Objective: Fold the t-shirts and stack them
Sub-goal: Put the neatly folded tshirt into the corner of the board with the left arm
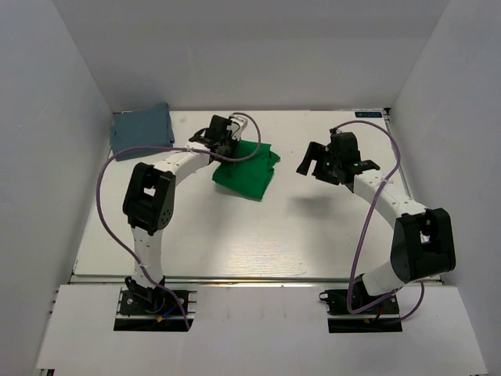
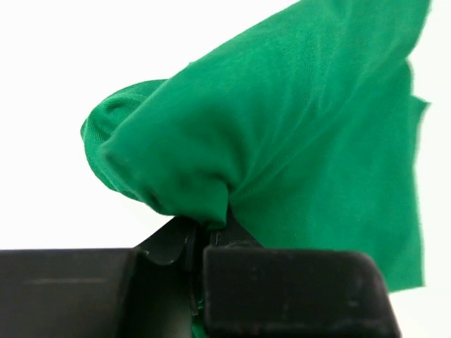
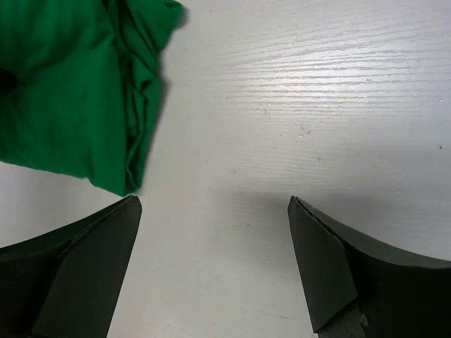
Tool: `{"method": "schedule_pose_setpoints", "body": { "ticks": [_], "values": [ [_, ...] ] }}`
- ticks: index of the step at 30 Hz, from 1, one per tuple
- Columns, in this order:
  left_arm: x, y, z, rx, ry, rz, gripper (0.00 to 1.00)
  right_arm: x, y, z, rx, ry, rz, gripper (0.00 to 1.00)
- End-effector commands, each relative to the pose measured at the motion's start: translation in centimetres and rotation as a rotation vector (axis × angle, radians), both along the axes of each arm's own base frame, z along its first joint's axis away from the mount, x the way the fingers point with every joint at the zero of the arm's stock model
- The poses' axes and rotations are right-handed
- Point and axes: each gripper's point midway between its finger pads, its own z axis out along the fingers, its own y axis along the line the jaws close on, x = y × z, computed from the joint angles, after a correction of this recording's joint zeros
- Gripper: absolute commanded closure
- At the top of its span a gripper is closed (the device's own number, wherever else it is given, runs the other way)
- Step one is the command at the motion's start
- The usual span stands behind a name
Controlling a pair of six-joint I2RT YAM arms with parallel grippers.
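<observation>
The bright green t-shirt (image 1: 249, 171) lies folded near the middle back of the table. My left gripper (image 1: 224, 146) is shut on its left edge, and a bunch of green cloth (image 2: 282, 141) rises from the closed jaws (image 2: 201, 232) in the left wrist view. The slate grey-blue t-shirt (image 1: 142, 129) lies folded in the back left corner. My right gripper (image 1: 311, 163) is open and empty, to the right of the green shirt. In the right wrist view the green shirt (image 3: 70, 84) sits beyond the left finger (image 3: 91, 267), apart from it.
White walls close in the table (image 1: 235, 227) on the left, back and right. The left arm's purple cable (image 1: 106, 180) loops over the table's left side, and the right arm's cable (image 1: 395, 157) arcs at the right.
</observation>
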Motion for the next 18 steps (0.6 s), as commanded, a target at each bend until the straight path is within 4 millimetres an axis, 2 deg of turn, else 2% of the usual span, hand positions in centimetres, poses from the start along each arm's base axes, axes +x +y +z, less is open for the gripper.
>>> {"method": "schedule_pose_setpoints", "body": {
  "ticks": [1,2,3,4,5,6,8,11,12,14,18],
  "values": [
    [2.9,2.8,9.9,0.061,-0.247,0.018,1.0,0.8,-0.6,1.3,-0.023,-0.057,-0.021,0.1],
    [3.2,3.0,10.8,0.08,-0.261,0.012,1.0,0.7,-0.6,1.1,-0.024,-0.051,-0.021,0.1],
    [3.7,4.1,11.5,0.103,-0.275,0.041,1.0,0.8,-0.7,1.2,-0.026,-0.055,-0.022,0.1],
    [4.2,4.7,11.5,0.116,-0.272,0.06,1.0,0.7,-0.7,0.9,-0.028,-0.046,-0.023,0.1],
    [4.9,5.9,13.0,0.124,-0.291,0.082,1.0,0.8,-0.6,0.6,-0.028,-0.038,-0.019,0.1],
    [5.2,6.1,13.1,0.123,-0.291,0.068,1.0,0.9,-0.4,0.7,-0.023,-0.039,-0.013,0.1],
    [5.8,6.7,14.8,0.132,-0.322,0.04,1.0,0.8,-0.2,0.0,-0.023,-0.016,-0.005,0.1],
    [6.9,8.9,16.0,0.162,-0.35,0.056,1.0,1.0,-0.3,0.1,-0.016,-0.013,-0.007,0.1],
    [7.2,9.6,15.8,0.185,-0.345,0.049,1.0,0.9,-0.1,0.0,-0.016,-0.012,-0.003,0.1],
    [7.6,10.1,16.9,0.195,-0.374,0.048,1.0,0.9,-0.1,-0.1,-0.018,-0.007,-0.001,0.1],
    [8.6,13.2,17.4,0.236,-0.387,0.092,1.0,1.0,-0.2,0.2,-0.022,-0.005,-0.008,0.1]
  ]
}}
